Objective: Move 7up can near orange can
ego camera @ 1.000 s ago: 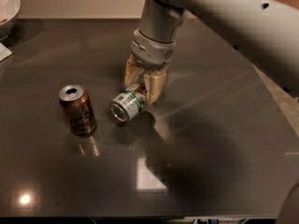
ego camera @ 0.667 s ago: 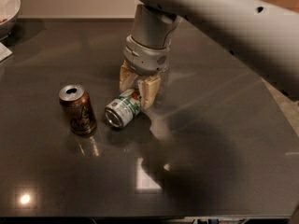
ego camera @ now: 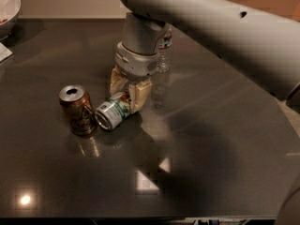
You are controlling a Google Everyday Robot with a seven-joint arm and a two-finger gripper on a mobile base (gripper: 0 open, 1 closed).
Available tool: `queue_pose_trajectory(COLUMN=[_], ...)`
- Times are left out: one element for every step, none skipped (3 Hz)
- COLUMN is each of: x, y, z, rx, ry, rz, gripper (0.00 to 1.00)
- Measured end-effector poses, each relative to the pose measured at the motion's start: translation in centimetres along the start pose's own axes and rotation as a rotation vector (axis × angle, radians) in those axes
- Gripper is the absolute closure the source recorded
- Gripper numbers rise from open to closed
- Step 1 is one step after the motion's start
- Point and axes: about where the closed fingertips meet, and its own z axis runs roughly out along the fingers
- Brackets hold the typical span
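Note:
The 7up can (ego camera: 112,111), silver with a green label, lies on its side on the dark table, its shiny end facing front left. It lies close beside the orange can (ego camera: 78,108), which stands upright with its silver top up. My gripper (ego camera: 127,93) points down from the grey arm and is opening around the rear end of the 7up can, its tan fingers (ego camera: 139,95) on either side of it.
A clear plastic water bottle (ego camera: 162,67) stands just behind and right of the gripper. A white bowl (ego camera: 8,4) sits at the far left corner of the table (ego camera: 211,149). The arm (ego camera: 211,27) spans the upper right.
The gripper has moved left with the 7up can, from a gap away to close beside the orange can. The water bottle has come into view behind the arm.

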Motion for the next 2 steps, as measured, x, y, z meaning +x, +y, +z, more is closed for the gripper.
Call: queue_pose_trajectory(x=[0.44,0.44], y=[-0.63,-0.63], z=[0.73,0.73], rx=[-0.004,-0.004], ry=[-0.006,-0.006], rz=[0.016,0.016], gripper=[0.00,0.00])
